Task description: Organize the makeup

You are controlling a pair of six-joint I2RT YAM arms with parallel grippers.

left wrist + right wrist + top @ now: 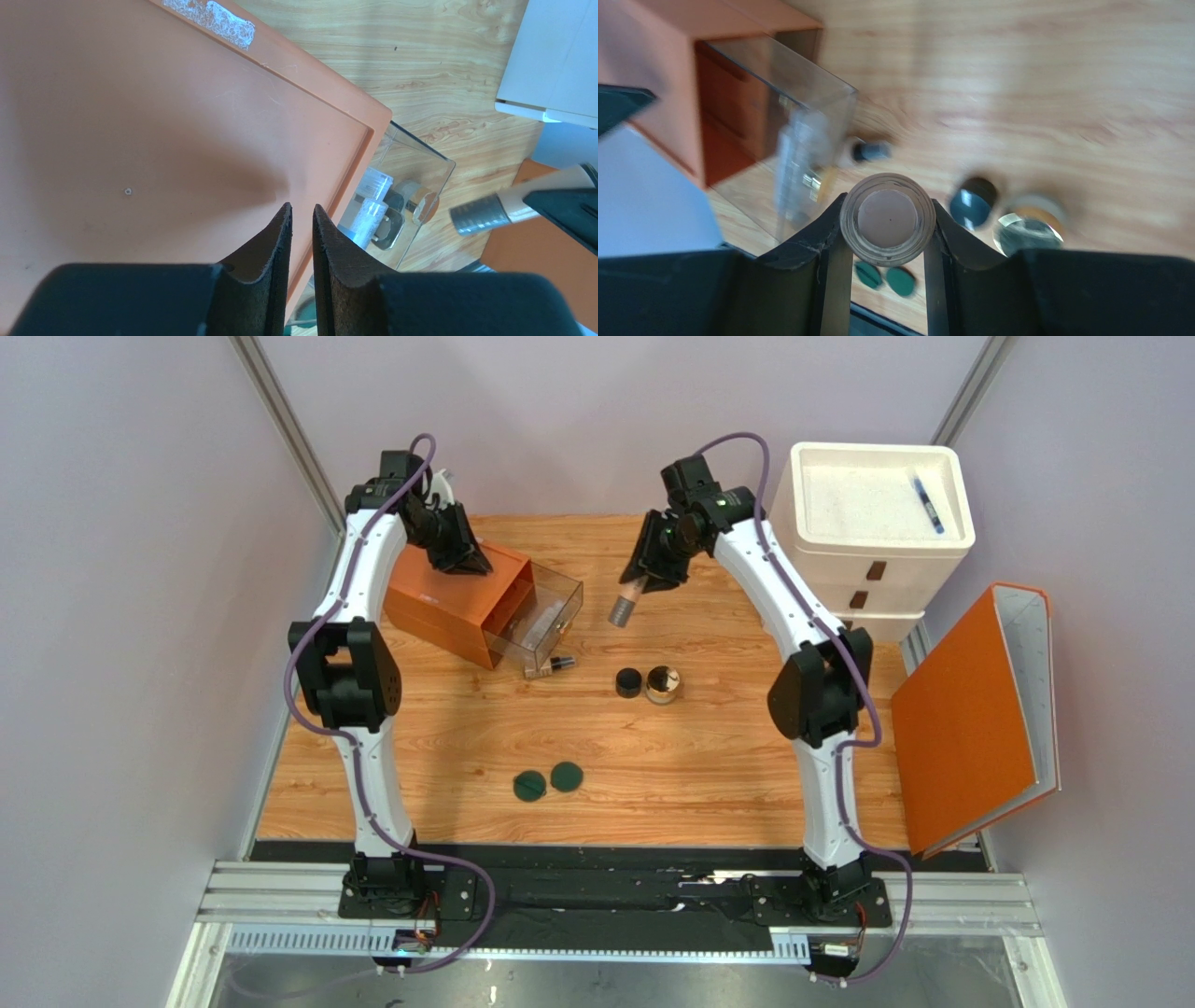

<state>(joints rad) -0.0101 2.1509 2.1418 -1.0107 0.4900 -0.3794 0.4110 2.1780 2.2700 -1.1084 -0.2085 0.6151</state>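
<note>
Right jaws clamped on cylindrical beige bottle point(887, 217), left jaws nearly together over smooth orange box point(140, 140)

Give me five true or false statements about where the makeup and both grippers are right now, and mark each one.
1. The right gripper holds a bottle. True.
2. The clear drawer of the orange box is pushed shut. False: it is pulled out.
3. The green discs lie inside the drawer. False: they lie on the table, toward the arms' bases.
4. The black cap sits beside the tan jar. True.
5. The left gripper grips a bottle. False: it holds nothing, above the orange box.
</note>
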